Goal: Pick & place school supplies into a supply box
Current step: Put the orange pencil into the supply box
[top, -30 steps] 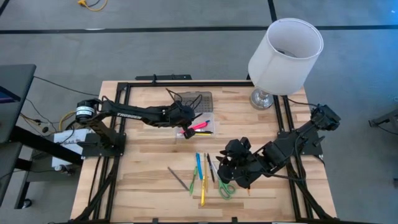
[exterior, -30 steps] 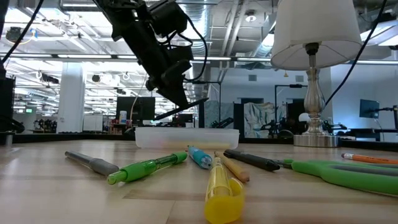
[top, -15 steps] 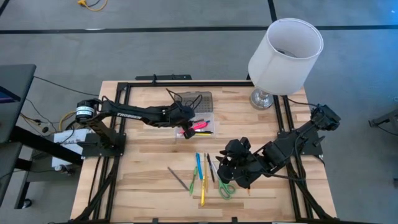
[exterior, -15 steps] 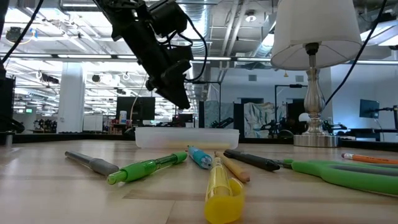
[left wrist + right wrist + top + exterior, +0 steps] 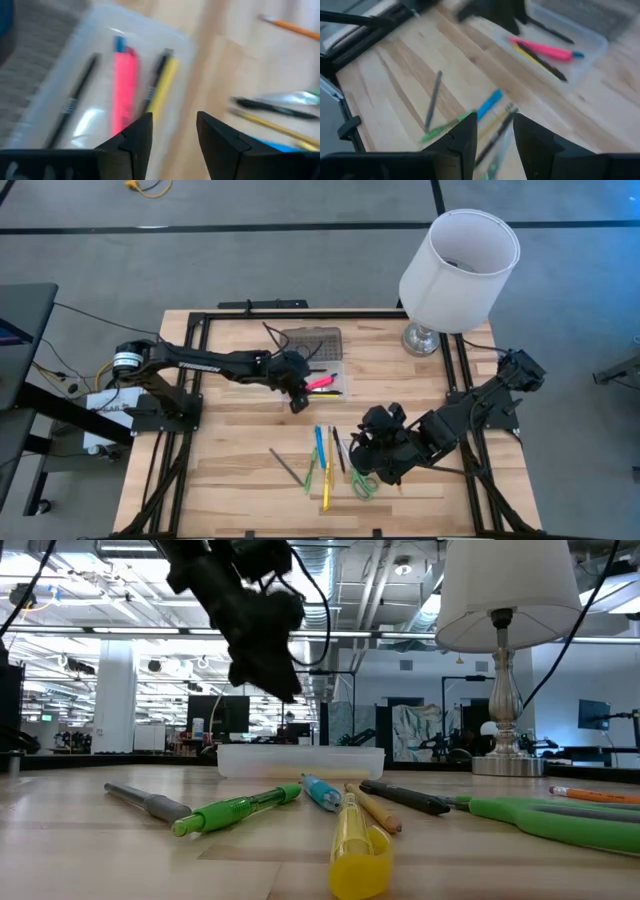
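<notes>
The supply box (image 5: 318, 380) stands open at the table's far middle, its dotted lid (image 5: 312, 342) folded back behind the clear base. In it lie a pink marker (image 5: 125, 85), a yellow pencil (image 5: 161, 84) and black pens (image 5: 75, 97). My left gripper (image 5: 297, 398) hangs open above the box's near left corner, holding nothing. More school supplies lie nearer: a grey pen (image 5: 285, 465), a green pen (image 5: 235, 810), a blue pen (image 5: 320, 442), a yellow marker (image 5: 358, 845) and green scissors (image 5: 550, 820). My right gripper (image 5: 365, 458) hovers open over them.
A lamp with a white shade (image 5: 460, 265) stands at the far right; its base (image 5: 422, 338) is right of the box. An orange pencil (image 5: 590, 795) lies at the right. Black frame rails (image 5: 190, 380) run along the table's sides. Bare wood lies left of the pens.
My left gripper has opened and let go of a black pen, which has dropped into the box. The gripper has then drawn back toward the table's near edge, away from the box's middle.
</notes>
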You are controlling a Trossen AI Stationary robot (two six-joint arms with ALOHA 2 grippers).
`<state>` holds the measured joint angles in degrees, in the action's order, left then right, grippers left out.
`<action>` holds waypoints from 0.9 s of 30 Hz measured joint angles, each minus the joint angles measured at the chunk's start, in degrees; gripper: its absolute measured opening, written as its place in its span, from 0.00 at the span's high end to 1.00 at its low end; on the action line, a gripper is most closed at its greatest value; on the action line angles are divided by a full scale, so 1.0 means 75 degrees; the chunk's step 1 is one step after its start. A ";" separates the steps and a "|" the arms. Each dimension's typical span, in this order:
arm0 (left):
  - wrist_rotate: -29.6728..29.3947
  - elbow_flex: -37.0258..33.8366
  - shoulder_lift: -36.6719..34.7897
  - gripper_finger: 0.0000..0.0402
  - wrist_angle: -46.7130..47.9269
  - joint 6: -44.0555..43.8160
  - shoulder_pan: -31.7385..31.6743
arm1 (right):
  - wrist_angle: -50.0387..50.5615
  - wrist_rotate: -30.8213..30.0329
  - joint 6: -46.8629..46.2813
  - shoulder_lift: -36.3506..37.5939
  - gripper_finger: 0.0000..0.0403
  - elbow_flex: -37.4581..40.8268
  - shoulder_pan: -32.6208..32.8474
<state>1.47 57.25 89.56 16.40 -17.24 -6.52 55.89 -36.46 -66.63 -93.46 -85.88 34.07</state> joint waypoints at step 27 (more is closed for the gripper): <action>-0.1043 -0.0003 -0.0973 0.67 0.2212 -0.0864 0.3688 | 0.2768 0.2488 -0.5096 -0.1316 0.71 -0.0012 0.0893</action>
<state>-6.36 57.23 82.26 32.99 -23.72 21.13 76.65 -17.80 -104.85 -103.33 -85.97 40.78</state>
